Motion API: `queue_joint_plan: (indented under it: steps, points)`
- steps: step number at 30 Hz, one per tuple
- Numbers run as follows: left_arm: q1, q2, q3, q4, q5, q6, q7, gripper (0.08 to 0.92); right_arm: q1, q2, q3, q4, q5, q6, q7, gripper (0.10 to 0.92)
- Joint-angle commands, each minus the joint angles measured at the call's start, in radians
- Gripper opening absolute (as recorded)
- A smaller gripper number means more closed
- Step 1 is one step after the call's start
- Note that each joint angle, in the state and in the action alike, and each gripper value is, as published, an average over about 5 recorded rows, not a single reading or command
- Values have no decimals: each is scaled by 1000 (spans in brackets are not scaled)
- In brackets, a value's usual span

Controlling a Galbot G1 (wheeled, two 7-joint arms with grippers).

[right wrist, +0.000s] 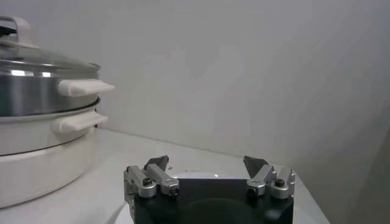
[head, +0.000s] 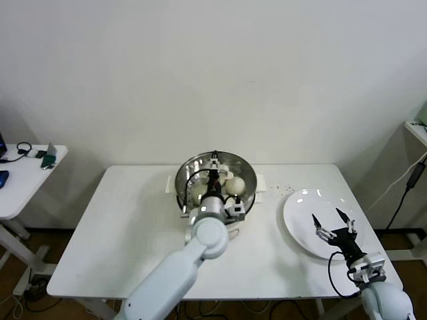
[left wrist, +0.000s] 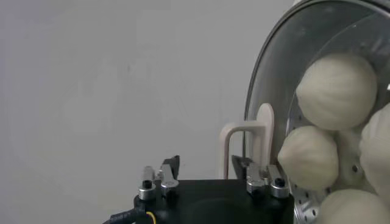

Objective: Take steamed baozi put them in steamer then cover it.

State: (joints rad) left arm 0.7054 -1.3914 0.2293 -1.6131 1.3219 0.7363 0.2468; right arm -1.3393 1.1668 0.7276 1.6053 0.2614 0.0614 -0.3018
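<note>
Left tool (head: 215,162) hangs over the steamer (head: 248,193) at centre frame in my head view, its two fingers spread apart and holding nothing; in the left wrist view the tips (left wrist: 205,165) stand open with the lid's cream handle (left wrist: 248,143) just past them. The glass lid (left wrist: 277,67) appears to sit on the steamer already, and I read this as the close of the covering step: the lid is let go. The steamed baozi (head: 235,185) lie inside the basket, under the glass. My next move, as I judge it, is to draw the left arm back clear of the handle, without dragging the lid off its seat.

Over at lower right of the head view, the right tool (head: 335,222) waits above the white plate (head: 298,210), fingers spread and empty.

Left wrist view gives me what the head view hides behind the arm: three or four buns (left wrist: 336,91) pressed close together on the perforated floor. Right wrist view alone shows the side profile: lid rim (right wrist: 46,62) resting level on the steel wall (right wrist: 30,91), cream base (right wrist: 42,155) beneath on the desk (right wrist: 103,189).
</note>
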Motion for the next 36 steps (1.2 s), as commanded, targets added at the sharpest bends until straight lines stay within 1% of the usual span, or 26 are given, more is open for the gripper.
queue_joint_plan:
  steps: [1,6,9,13,17,19,22,24,26,28,30,33,36]
  points:
    - [39,98,8,-150,-62,49,8,615,-1,-1,9,-1,21,-30,-1,823]
    - [72,155,4,-232,-81,49,2,760,3,0,7,-7,19,-32,-1,823]
    - [104,183,-6,-285,-96,49,-4,810,7,0,5,-11,18,-32,-1,823]
    - [169,220,-40,-364,-141,49,-36,822,12,0,2,-18,15,-33,-1,823]
    - [245,266,-98,-445,-223,44,-125,823,16,-3,0,-23,9,-30,-3,823]
    - [291,287,-157,-484,-279,29,-167,823,17,-5,-2,-23,8,-28,-5,823]
    - [374,302,-292,-530,-416,-22,-233,823,18,-6,-5,-21,10,-25,-9,823]
    - [437,305,-403,-555,-554,-79,-285,823,16,-8,-6,-20,15,-19,-12,823]
    - [506,303,-524,-569,-715,-161,-347,823,14,-10,-6,-21,21,-11,-15,823]
    - [585,292,-649,-568,-875,-277,-402,823,12,-13,-6,-22,31,-3,-19,823]
    - [655,270,-752,-554,-1009,-397,-432,823,9,-17,-7,-22,41,2,-22,823]
    - [752,208,-876,-541,-1190,-547,-436,823,6,-21,-12,-21,55,9,-25,823]
    - [835,103,-955,-510,-1282,-672,-428,823,-1,-23,-18,-14,63,18,-27,823]
